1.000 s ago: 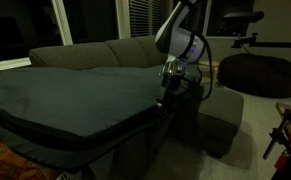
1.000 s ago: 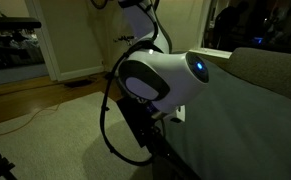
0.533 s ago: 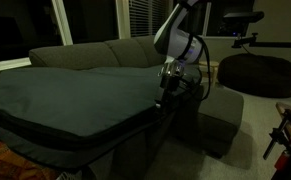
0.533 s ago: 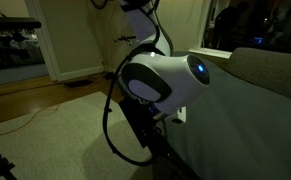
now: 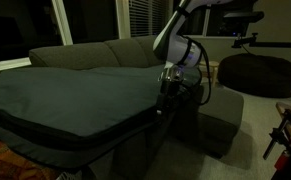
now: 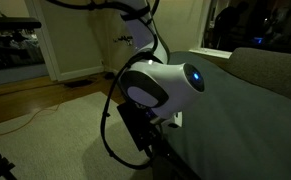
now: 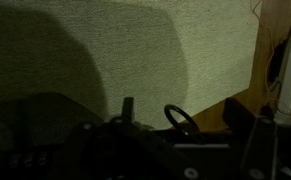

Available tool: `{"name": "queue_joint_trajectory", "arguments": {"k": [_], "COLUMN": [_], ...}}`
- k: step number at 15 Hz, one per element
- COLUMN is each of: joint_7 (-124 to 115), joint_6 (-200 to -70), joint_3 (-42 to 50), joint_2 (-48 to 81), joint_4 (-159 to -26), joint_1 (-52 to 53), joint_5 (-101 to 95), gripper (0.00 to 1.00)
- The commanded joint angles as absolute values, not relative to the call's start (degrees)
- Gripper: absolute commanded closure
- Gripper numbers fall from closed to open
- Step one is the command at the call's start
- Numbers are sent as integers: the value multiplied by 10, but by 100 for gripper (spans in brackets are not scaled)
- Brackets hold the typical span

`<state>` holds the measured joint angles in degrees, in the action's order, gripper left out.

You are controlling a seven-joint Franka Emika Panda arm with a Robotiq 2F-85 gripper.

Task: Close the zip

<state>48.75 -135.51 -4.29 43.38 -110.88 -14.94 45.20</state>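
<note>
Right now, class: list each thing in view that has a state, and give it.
fabric case: lying flat over the sofa.
zip: along the case's side seam; too dark to tell if closed.
gripper: at the case's corner; fingers hidden in shadow.
beanbag: sitting apart, untouched.

Robot arm (image 5: 181, 42): glossy white, rounded link shells separated by darker bands at the joints, visible in both exterior views. The joint housing (image 6: 157, 84) nearest the camera is a bulbous white shell with a shaded grey oval face on its left. On its right is a small round blue indicator light (image 6: 194, 76). A black cable (image 6: 107, 118) forms a long loop on the arm's left side. The gripper (image 5: 163, 100) is black and blocky, too dark for surface detail. In the wrist view it shows only as a black silhouette, with a ring-shaped wire loop (image 7: 181, 118) above it.
</note>
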Motion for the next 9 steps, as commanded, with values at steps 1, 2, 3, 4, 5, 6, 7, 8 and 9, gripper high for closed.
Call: {"name": "queue_joint_trajectory", "arguments": {"k": [1, 2, 3, 4, 5, 6, 7, 8, 9], "joint_7": [461, 459, 459, 459, 459, 458, 458, 458, 459], "joint_6": [-1349, -1349, -1350, -1349, -1349, -1348, -1348, -1347, -1349], "joint_3": [-43, -44, -44, -44, -45, -44, -44, -44, -44], "joint_2": [436, 436, 437, 437, 437, 438, 438, 438, 436], "joint_4": [-1103, -1103, -1103, -1102, -1101, -1100, -1100, -1100, -1102], "joint_1": [-145, -145, -145, -146, -146, -147, -147, -148, -148], "joint_5": [440, 439, 440, 440, 439, 439, 439, 439, 439], "gripper": [40, 48, 53, 59, 67, 73, 80, 86, 93]}}
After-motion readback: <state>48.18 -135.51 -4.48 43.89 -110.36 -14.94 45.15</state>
